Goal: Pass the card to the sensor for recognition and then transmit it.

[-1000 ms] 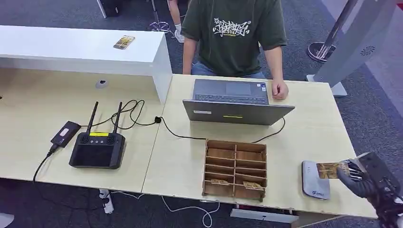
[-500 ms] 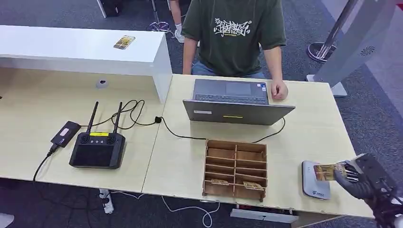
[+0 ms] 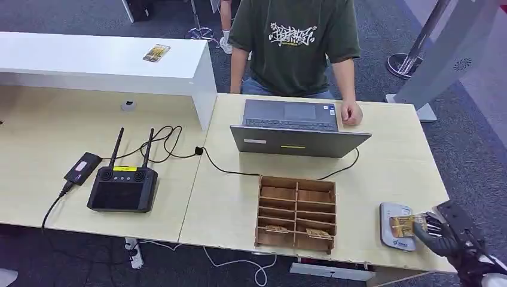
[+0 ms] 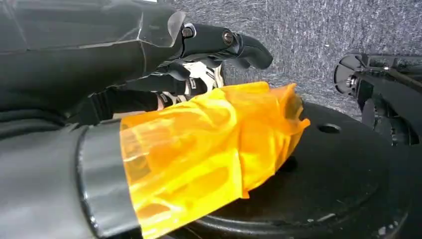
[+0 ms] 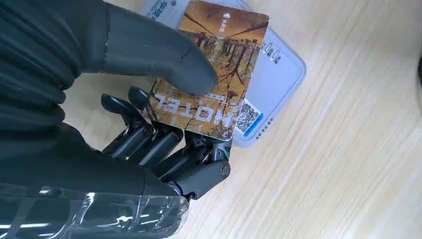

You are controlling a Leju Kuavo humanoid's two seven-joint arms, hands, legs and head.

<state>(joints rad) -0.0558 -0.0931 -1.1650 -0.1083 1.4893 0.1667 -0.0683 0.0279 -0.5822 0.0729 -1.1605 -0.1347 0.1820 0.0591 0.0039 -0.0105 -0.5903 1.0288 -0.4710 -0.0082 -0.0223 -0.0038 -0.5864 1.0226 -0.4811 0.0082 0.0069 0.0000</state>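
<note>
Bright, even indoor light, soft shadows; wrist views sharp, head view slightly soft.

1. Card (image 5: 214, 74): glossy printed face, smooth;
2. Sensor (image 5: 276, 74): smooth pale plastic, beneath the card;
3. Table (image 5: 348, 164): matt light wood grain, around the sensor;
4. Right hand (image 5: 149, 114): matt grey thumb, dark shiny fingers, gripping the card.

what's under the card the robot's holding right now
The grey sensor pad on the wooden table lies beneath the card, held by the right hand. The card covers much of the pad's face.
</note>
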